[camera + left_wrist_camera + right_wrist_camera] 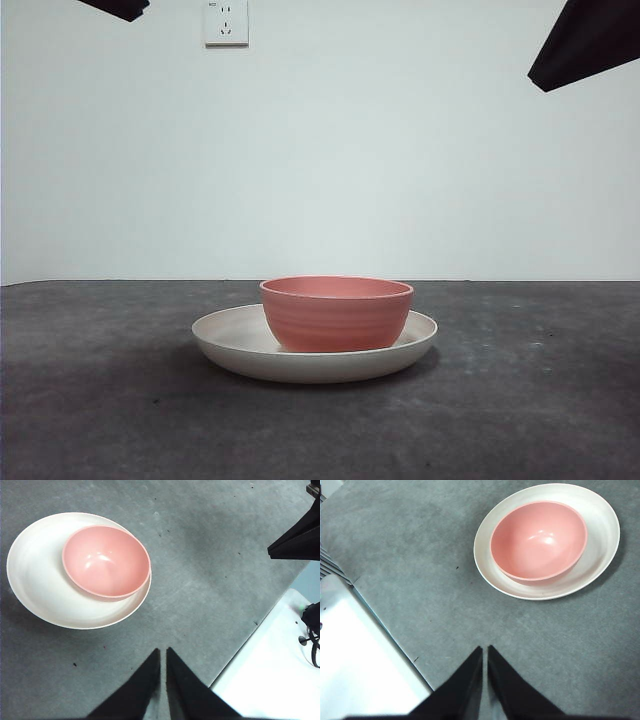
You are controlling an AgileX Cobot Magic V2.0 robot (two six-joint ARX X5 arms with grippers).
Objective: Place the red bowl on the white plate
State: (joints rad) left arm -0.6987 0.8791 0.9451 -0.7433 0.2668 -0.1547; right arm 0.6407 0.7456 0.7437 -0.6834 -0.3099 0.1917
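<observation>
Sitting apart from grippers: red bowl (336, 312)

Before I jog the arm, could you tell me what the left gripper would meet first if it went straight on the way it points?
Probably bare table. The left gripper, jaws shut, aims past the white plate holding the red bowl; depth is unclear.

The front camera looks level across the worktop (100, 400); both wrist cameras look down from high, sharing the white plate (35, 580) and red bowl (538, 539).
</observation>
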